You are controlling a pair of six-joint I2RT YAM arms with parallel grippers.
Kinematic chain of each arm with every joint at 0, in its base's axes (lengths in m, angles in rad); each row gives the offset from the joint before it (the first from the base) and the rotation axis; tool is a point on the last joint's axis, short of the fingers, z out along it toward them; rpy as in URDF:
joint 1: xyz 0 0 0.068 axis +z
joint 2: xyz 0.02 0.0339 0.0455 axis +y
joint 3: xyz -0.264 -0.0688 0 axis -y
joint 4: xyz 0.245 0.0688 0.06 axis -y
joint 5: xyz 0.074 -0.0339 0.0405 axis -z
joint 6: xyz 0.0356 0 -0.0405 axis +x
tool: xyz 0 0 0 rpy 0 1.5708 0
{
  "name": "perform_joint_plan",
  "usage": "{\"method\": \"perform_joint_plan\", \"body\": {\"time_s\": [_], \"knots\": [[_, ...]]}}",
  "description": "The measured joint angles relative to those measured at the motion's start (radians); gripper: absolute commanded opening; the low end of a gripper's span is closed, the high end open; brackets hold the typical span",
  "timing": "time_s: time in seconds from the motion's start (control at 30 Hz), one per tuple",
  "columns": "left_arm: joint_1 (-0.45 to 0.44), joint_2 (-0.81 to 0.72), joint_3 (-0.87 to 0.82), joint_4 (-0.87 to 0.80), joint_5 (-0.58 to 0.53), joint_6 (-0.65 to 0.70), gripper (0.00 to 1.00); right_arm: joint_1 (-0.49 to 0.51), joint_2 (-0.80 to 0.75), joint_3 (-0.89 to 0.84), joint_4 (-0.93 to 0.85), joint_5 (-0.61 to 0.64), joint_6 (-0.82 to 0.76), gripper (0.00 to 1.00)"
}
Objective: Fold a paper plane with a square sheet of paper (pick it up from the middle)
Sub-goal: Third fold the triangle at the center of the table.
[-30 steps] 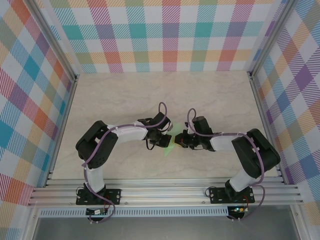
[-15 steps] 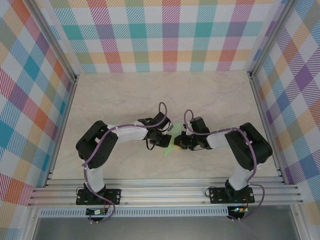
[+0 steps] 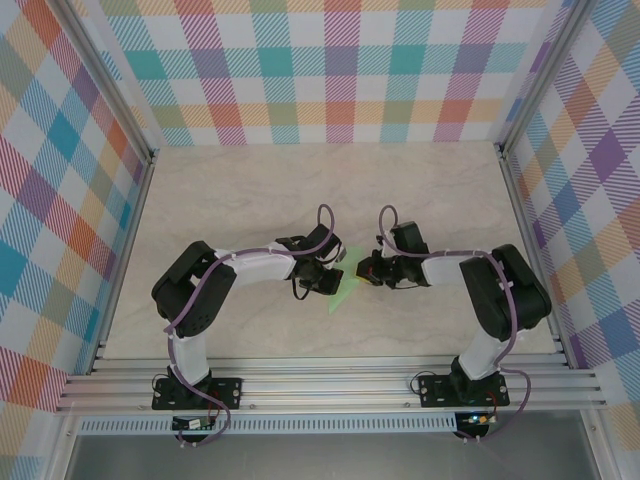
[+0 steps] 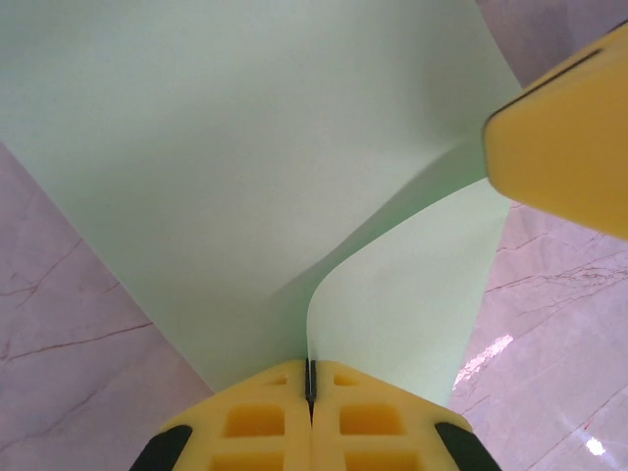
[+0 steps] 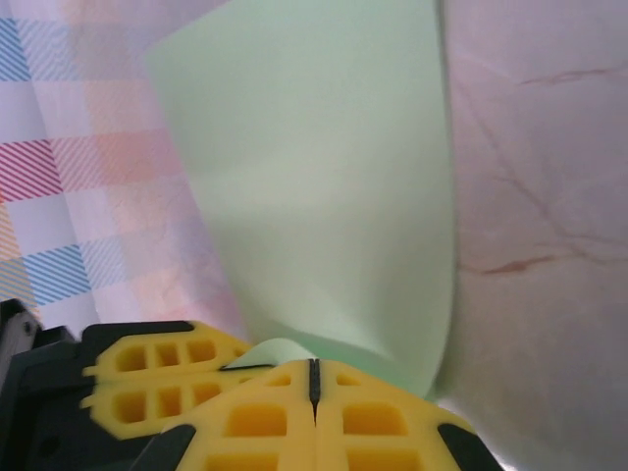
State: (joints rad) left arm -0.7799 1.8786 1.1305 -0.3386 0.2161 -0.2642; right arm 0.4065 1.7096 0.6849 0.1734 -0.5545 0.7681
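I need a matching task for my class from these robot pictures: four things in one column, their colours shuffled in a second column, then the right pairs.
Things
1. sheet of paper
2. table top
3. walls
4. left hand's fingers

Colours
A. yellow
B. marbled beige
C. pale green
D. multicoloured plaid

Pairs: 1-C, 2-B, 3-D, 4-A

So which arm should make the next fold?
Probably right: the right gripper is shut and empty over the square sheet of paper near its edge, free to swing; the left gripper clamps it where it curls.
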Motion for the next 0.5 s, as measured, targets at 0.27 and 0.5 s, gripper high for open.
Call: {"method": "perform_joint_plan", "body": {"time_s": [0.27, 0.5], "knots": [[0.0, 0.0, 0.0, 0.001, 0.0, 0.0, 0.0, -0.003, 0.029, 0.027, -0.064, 0.024, -0.026, 0.0], [0.0, 0.0, 0.0, 0.001, 0.0, 0.0, 0.0, -0.015, -0.045, 0.054, -0.145, 0.029, -0.049, 0.0]]}}
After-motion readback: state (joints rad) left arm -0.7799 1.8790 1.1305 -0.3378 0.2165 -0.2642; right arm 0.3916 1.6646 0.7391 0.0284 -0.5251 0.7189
